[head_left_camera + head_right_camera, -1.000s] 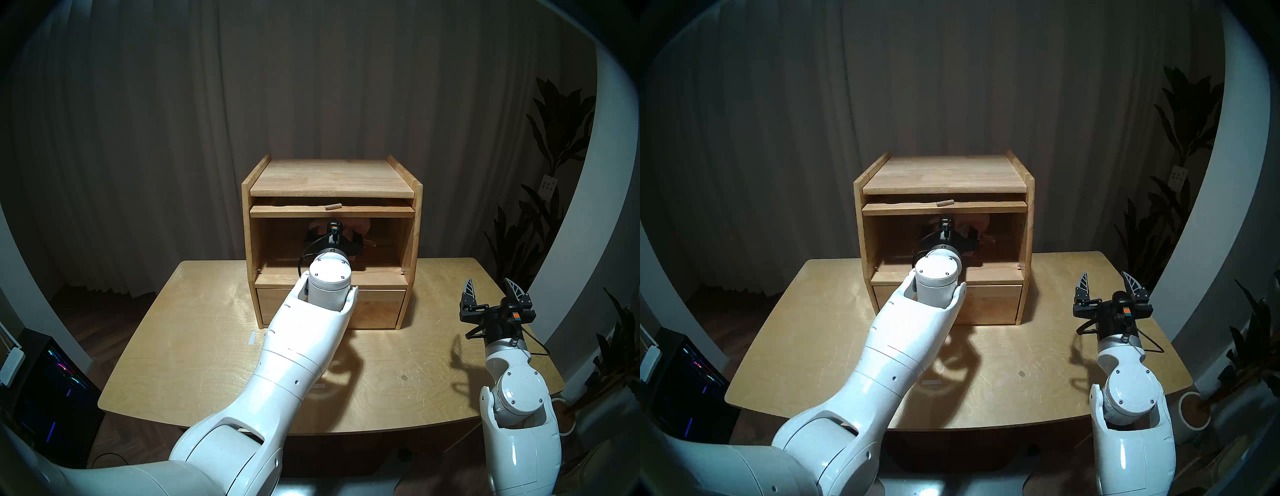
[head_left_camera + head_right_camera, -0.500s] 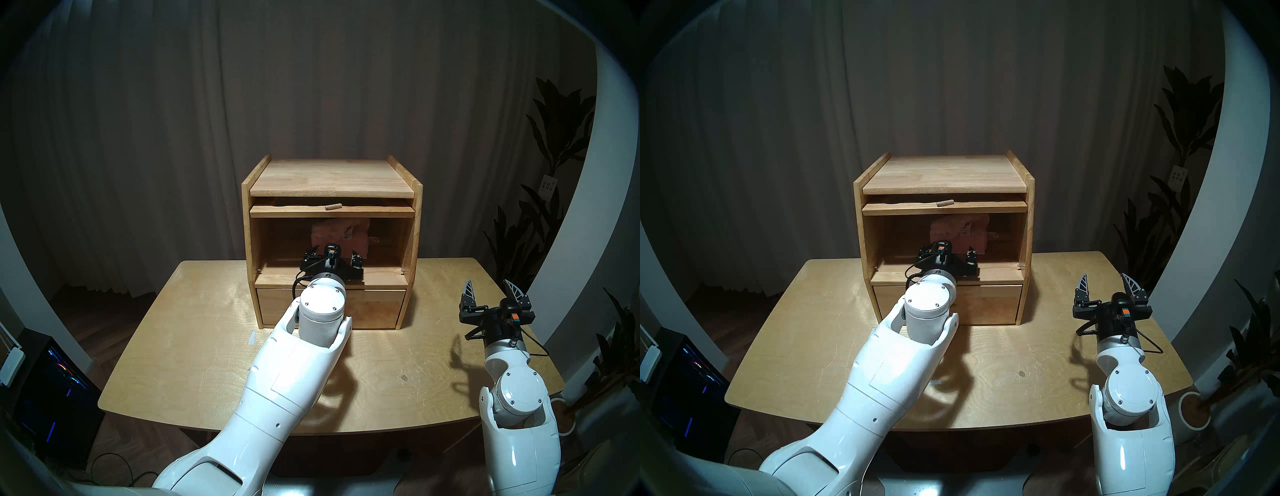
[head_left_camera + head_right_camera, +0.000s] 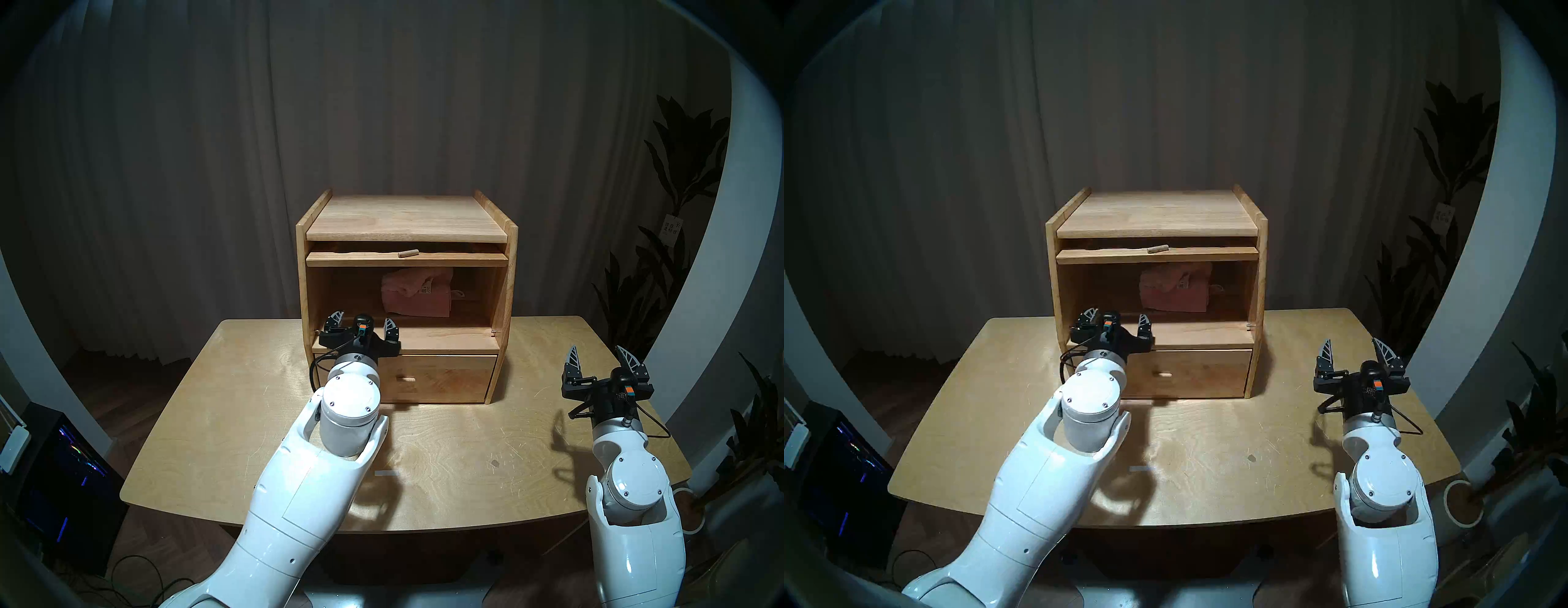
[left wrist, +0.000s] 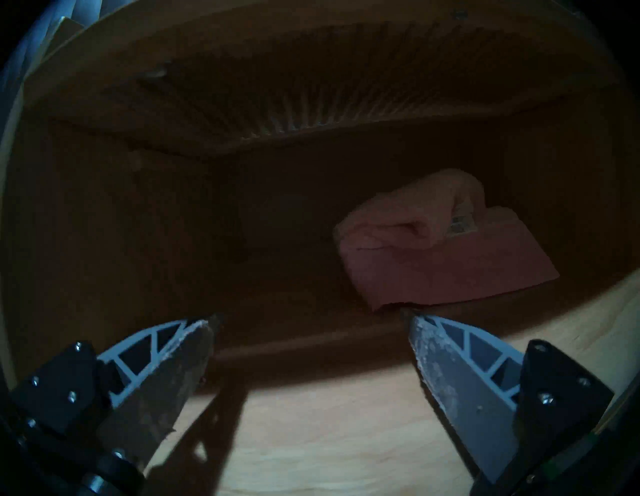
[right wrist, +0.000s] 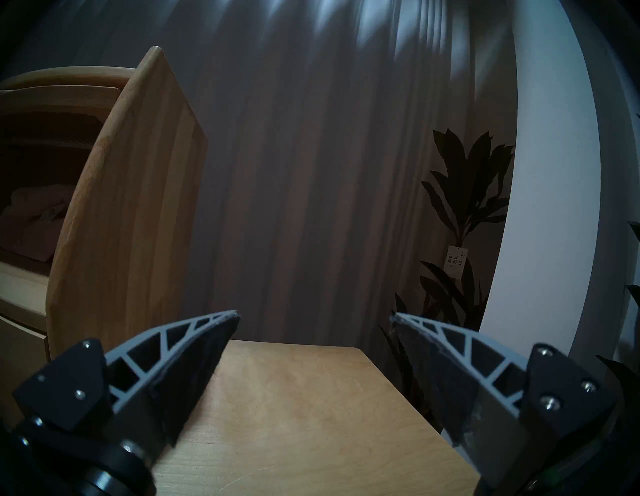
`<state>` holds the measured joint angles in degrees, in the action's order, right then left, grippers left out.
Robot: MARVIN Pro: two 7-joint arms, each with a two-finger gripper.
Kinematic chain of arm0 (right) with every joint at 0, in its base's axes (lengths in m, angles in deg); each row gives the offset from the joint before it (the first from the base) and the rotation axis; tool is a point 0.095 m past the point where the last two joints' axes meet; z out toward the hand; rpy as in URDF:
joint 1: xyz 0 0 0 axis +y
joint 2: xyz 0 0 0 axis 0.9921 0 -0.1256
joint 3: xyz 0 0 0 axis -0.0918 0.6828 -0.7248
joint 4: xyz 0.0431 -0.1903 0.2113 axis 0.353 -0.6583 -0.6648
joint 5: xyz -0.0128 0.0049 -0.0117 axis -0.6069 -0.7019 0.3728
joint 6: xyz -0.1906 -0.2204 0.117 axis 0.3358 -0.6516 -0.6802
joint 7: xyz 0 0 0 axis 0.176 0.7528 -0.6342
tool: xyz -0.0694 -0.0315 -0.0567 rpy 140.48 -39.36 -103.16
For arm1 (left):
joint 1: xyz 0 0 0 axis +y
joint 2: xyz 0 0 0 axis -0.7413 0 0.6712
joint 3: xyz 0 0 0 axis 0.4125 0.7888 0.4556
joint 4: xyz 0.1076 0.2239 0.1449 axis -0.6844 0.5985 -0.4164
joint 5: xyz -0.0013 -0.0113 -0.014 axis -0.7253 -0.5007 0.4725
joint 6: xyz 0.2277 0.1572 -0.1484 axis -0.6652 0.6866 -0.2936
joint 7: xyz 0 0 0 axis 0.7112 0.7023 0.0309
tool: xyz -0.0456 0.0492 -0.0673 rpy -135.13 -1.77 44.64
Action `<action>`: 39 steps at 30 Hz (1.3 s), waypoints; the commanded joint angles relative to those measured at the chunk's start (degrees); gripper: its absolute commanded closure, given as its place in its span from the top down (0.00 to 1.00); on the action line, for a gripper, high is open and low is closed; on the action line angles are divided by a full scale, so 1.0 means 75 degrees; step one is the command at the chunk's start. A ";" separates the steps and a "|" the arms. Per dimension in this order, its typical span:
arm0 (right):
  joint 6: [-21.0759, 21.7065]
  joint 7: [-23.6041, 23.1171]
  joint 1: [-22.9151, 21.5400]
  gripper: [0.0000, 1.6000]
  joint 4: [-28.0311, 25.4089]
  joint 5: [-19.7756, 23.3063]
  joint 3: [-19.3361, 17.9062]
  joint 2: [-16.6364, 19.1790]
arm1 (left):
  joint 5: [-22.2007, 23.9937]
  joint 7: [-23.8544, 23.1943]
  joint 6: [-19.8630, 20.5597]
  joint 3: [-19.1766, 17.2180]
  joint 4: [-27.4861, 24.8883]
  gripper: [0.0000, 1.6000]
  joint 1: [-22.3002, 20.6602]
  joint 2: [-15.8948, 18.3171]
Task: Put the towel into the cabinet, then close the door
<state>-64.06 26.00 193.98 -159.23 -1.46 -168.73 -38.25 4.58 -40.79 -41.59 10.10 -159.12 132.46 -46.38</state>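
The pale pink towel point(image 3: 415, 295) lies folded inside the large compartment of the light-wood cabinet point(image 3: 407, 216), right of centre toward the back; it also shows in the right head view point(image 3: 1176, 293) and the left wrist view point(image 4: 443, 249). The door point(image 3: 449, 259) lies flat under the cabinet top, its front edge and peg handle point(image 3: 408, 253) showing; its ribbed glass point(image 4: 294, 104) is overhead in the left wrist view. My left gripper point(image 3: 362, 318) is open and empty at the compartment's front left edge, apart from the towel. My right gripper point(image 3: 596, 350) is open and empty over the table's right side.
The cabinet stands at the back of a wooden table point(image 3: 466, 446). Its drawer point(image 3: 449, 378) with a small tab pull point(image 3: 408, 379) is shut below the compartment. A leafy plant point(image 3: 662, 254) stands at the right, a dark lit box point(image 3: 63, 479) on the floor at the left.
My left gripper has drawn back out of the compartment, toward me and to the left, open, leaving the towel inside. The right arm has barely moved.
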 commanded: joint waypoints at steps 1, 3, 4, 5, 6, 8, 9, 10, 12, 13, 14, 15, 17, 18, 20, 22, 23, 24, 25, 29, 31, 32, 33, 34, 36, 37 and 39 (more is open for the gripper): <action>-0.0034 0.0000 -0.0066 1.00 -0.0102 -0.0001 0.0005 0.0016 | -0.0503 0.0163 -0.0130 -0.0060 -0.0827 1.00 0.0544 0.0754; -0.0034 0.0000 -0.0069 1.00 -0.0089 -0.0001 0.0004 0.0016 | -0.0668 0.0232 -0.0154 -0.0093 -0.0991 1.00 0.0637 0.0926; -0.0035 0.0000 -0.0071 1.00 -0.0083 -0.0001 0.0004 0.0016 | -0.0739 0.0258 -0.0169 -0.0105 -0.1082 1.00 0.0704 0.1012; -0.0035 0.0000 -0.0073 1.00 -0.0077 -0.0001 0.0004 0.0017 | -0.0821 0.0288 -0.0185 -0.0117 -0.1171 1.00 0.0750 0.1096; -0.0035 0.0000 -0.0075 1.00 -0.0070 -0.0001 0.0004 0.0017 | -0.0907 0.0319 -0.0200 -0.0132 -0.1261 1.00 0.0802 0.1183; -0.0036 0.0000 -0.0080 1.00 -0.0059 -0.0001 0.0004 0.0017 | -0.1064 0.0346 -0.0240 -0.0144 -0.1442 1.00 0.0919 0.1355; -0.0036 0.0000 -0.0082 1.00 -0.0052 -0.0001 0.0004 0.0017 | -0.1147 0.0368 -0.0256 -0.0152 -0.1505 1.00 0.0926 0.1416; -0.0036 0.0000 -0.0084 1.00 -0.0046 -0.0001 0.0004 0.0017 | -0.1244 0.0379 -0.0277 -0.0155 -0.1599 1.00 0.0981 0.1509; -0.0036 0.0000 -0.0089 1.00 -0.0034 -0.0001 0.0004 0.0018 | -0.1438 0.0404 -0.0322 -0.0159 -0.1786 1.00 0.1059 0.1688; -0.0036 0.0000 -0.0092 1.00 -0.0028 -0.0001 0.0004 0.0018 | -0.1535 0.0414 -0.0345 -0.0161 -0.1870 1.00 0.1087 0.1775; -0.0037 0.0000 -0.0094 1.00 -0.0024 -0.0001 0.0004 0.0018 | -0.1620 0.0432 -0.0362 -0.0170 -0.1948 1.00 0.1110 0.1849; -0.0037 0.0000 -0.0096 1.00 -0.0018 -0.0001 0.0004 0.0018 | -0.1719 0.0434 -0.0387 -0.0168 -0.2027 1.00 0.1143 0.1943; -0.0037 0.0000 -0.0101 1.00 -0.0007 -0.0001 0.0004 0.0018 | -0.1899 0.0441 -0.0433 -0.0175 -0.2176 1.00 0.1214 0.2119; -0.0038 0.0000 -0.0107 1.00 0.0002 -0.0001 0.0004 0.0018 | -0.2077 0.0430 -0.0476 -0.0180 -0.2315 1.00 0.1293 0.2310; -0.0038 0.0000 -0.0112 1.00 0.0011 -0.0001 0.0004 0.0019 | -0.2254 0.0421 -0.0519 -0.0191 -0.2439 1.00 0.1351 0.2494; -0.0039 0.0000 -0.0118 1.00 0.0019 -0.0002 0.0004 0.0019 | -0.2442 0.0415 -0.0574 -0.0196 -0.2590 1.00 0.1414 0.2677; -0.0040 0.0000 -0.0122 1.00 0.0023 -0.0002 0.0004 0.0019 | -0.2547 0.0408 -0.0606 -0.0192 -0.2673 1.00 0.1453 0.2787; -0.0041 0.0000 -0.0124 1.00 0.0026 -0.0002 0.0004 0.0019 | -0.2622 0.0390 -0.0633 -0.0182 -0.2731 1.00 0.1476 0.2827; -0.0041 -0.0001 -0.0127 1.00 0.0030 -0.0002 0.0004 0.0020 | -0.2736 0.0389 -0.0663 -0.0183 -0.2811 1.00 0.1496 0.2965; -0.0043 -0.0001 -0.0140 1.00 0.0040 -0.0002 0.0004 0.0020 | -0.3124 0.0345 -0.0795 -0.0178 -0.3063 1.00 0.1582 0.3317; -0.0045 -0.0001 -0.0147 1.00 0.0043 -0.0002 0.0004 0.0021 | -0.3340 0.0313 -0.0866 -0.0183 -0.3176 1.00 0.1623 0.3543; -0.0046 -0.0002 -0.0151 1.00 0.0044 -0.0002 0.0005 0.0021 | -0.3452 0.0278 -0.0907 -0.0184 -0.3224 1.00 0.1660 0.3673; -0.0047 -0.0002 -0.0154 1.00 0.0044 -0.0002 0.0005 0.0021 | -0.3542 0.0260 -0.0935 -0.0199 -0.3248 1.00 0.1678 0.3693; -0.0047 -0.0002 -0.0157 1.00 0.0045 -0.0002 0.0005 0.0021 | -0.3659 0.0230 -0.0964 -0.0221 -0.3271 1.00 0.1686 0.3831; -0.0050 -0.0002 -0.0165 1.00 0.0043 -0.0005 0.0005 0.0022 | -0.3887 0.0132 -0.1053 -0.0247 -0.3353 1.00 0.1726 0.4060; -0.0050 -0.0002 -0.0168 1.00 0.0042 -0.0005 0.0005 0.0022 | -0.3991 0.0089 -0.1084 -0.0273 -0.3369 1.00 0.1730 0.4059; -0.0052 -0.0002 -0.0175 1.00 0.0039 -0.0006 0.0005 0.0022 | -0.4226 -0.0037 -0.1166 -0.0316 -0.3404 1.00 0.1752 0.4300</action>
<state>-64.07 25.98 193.27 -157.74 -1.49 -168.74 -38.24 -22.00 -39.38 -48.05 8.77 -181.79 145.47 -20.21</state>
